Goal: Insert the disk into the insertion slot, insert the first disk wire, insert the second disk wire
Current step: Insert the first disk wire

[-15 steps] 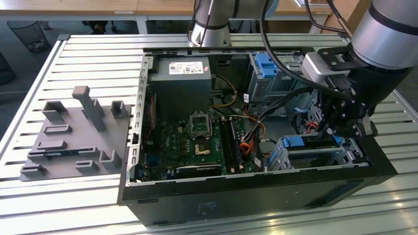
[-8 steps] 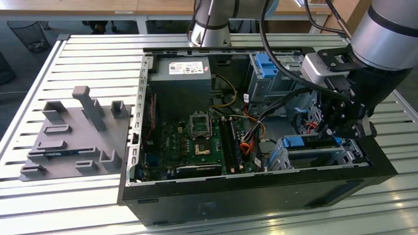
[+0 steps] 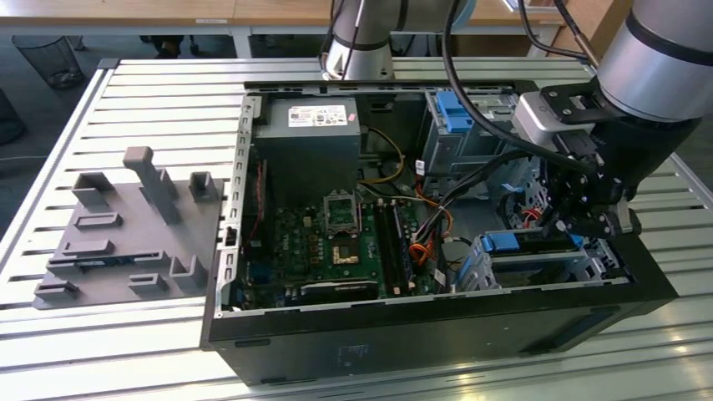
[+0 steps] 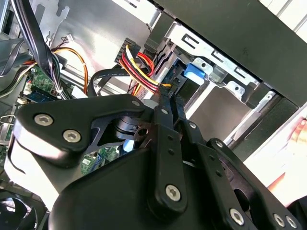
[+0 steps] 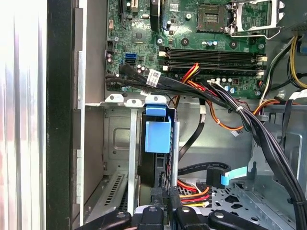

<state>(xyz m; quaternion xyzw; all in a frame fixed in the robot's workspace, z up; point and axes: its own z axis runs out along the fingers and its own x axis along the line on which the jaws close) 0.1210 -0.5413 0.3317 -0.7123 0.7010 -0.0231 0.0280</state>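
Claw [image 3: 585, 227]: one, black, on the single arm [image 3: 657, 58]. It hangs low inside the open computer case [image 3: 423, 330], at the exterior view's right, just above the drive cage. It is almost together, but I cannot tell whether it is clamped on anything. In the first wrist view its tip [image 5: 165, 214] sits just beside the disk's end.
Disk [image 3: 523, 244]: one. Its blue carrier lies within the cage. In the first wrist view it stands edge-on between the silver rails, with the blue tab [image 5: 157, 134] facing out.
Insertion slot [image 3: 486, 269]: one low silver cage in the case's near corner, with a rail [image 5: 133, 158] on each side of the disk.
Wire bundle [image 5: 193, 192]: one, of red, yellow and black wires, just beside the claw.
Black cable [image 5: 213, 173]: one, with a light-blue tab, lying on the perforated floor near the bundle.
Black cables [image 5: 230, 108]: several, crossing between the motherboard and the cage.
Motherboard [image 3: 334, 242]: one, green.
Power supply [image 3: 306, 138]: one grey box.
Taller bay [image 3: 452, 117]: one, with a blue latch, behind the claw.
Grey fixture plate [image 3: 123, 225]: one, with upright posts, well apart on the exterior view's left.
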